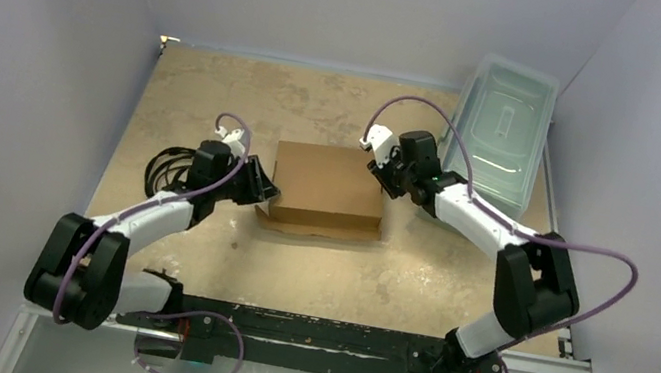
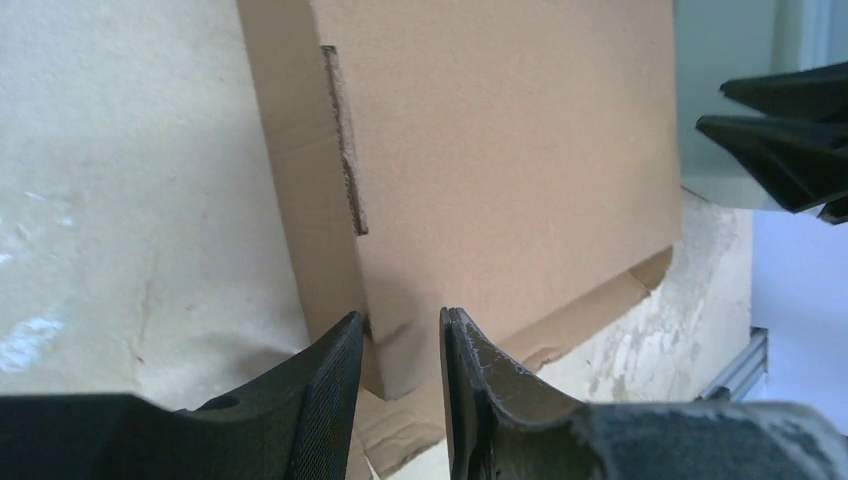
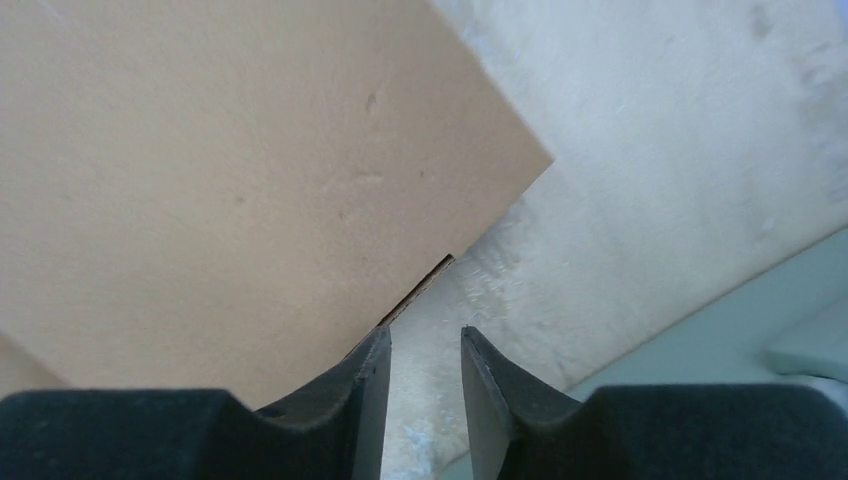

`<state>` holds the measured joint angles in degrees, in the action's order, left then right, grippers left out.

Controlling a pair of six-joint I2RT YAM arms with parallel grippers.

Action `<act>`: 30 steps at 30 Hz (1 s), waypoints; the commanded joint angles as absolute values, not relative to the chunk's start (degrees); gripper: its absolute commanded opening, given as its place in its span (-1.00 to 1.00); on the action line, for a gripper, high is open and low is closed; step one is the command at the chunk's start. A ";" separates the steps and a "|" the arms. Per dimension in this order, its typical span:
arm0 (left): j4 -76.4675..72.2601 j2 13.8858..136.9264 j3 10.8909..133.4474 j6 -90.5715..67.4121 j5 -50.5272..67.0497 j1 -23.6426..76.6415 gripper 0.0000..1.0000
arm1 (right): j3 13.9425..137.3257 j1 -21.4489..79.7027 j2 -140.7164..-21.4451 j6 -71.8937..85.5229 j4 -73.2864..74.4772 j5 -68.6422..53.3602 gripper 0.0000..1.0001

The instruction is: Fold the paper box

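Fingers (image 2: 325,395) of your left gripper (image 1: 266,190) stand slightly parted about the near-left corner of the paper box (image 1: 328,186) (pinching or not, you cannot tell). Right gripper (image 1: 380,163) fingers (image 3: 355,400), parted on nothing, sit just beside its far-right corner. The box lies between both arms, long axis left-right.

The right gripper (image 3: 423,340) is hovering with its jaws slightly parted and nothing sitting between them. One finger (image 3: 350,400) is lying just beside the paper box (image 3: 230,170) edge, with the pale mottled table (image 3: 650,180) showing beyond it
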<state>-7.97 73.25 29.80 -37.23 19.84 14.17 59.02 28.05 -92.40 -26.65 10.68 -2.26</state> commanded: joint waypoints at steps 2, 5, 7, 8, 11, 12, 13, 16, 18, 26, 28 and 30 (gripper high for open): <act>-11.98 67.49 27.14 -42.79 19.23 17.27 -0.34 | 60.26 29.00 -84.48 -30.79 9.96 -6.25 -0.22; -12.66 66.24 25.77 -44.08 18.54 18.98 -0.34 | 60.76 29.00 -82.46 -33.11 13.01 -9.71 -0.20; -13.85 65.49 24.71 -45.14 18.36 19.96 -0.34 | 61.47 29.00 -80.94 -35.99 16.36 -14.26 -0.19; -14.75 65.33 24.09 -45.68 18.29 20.49 -0.34 | 61.86 29.00 -80.20 -37.00 17.88 -16.39 -0.18; -16.41 65.90 23.54 -46.14 17.88 22.54 -0.34 | 62.40 28.92 -78.36 -38.67 20.39 -21.62 -0.18; -16.84 66.20 23.51 -46.16 17.74 23.11 -0.33 | 62.40 28.83 -77.93 -38.33 20.36 -22.21 -0.18; -17.01 66.05 23.56 -46.15 17.66 23.49 -0.33 | 62.36 28.63 -77.68 -37.37 19.89 -22.18 -0.18; -13.47 61.95 24.81 -44.23 15.16 23.64 -0.31 | 61.50 27.47 -78.25 -33.09 15.33 -16.44 -0.18; -9.28 58.00 27.03 -41.88 11.97 23.57 -0.25 | 60.95 27.22 -79.72 -29.58 11.56 -9.90 -0.18; -1.13 56.01 29.14 -38.22 -3.00 22.64 -0.15 | 69.46 27.07 -93.03 -25.25 10.79 7.15 -0.41; -0.81 57.75 29.11 -38.69 -4.29 22.59 -0.32 | 71.16 26.59 -95.62 -24.93 11.29 8.63 -0.49; -1.74 59.08 28.45 -38.85 -4.73 22.50 -0.43 | 72.48 26.02 -97.78 -24.84 11.52 9.46 -0.56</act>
<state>-3.20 56.77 28.25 -39.59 0.10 22.90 68.29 26.92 -95.61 -26.96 12.21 3.09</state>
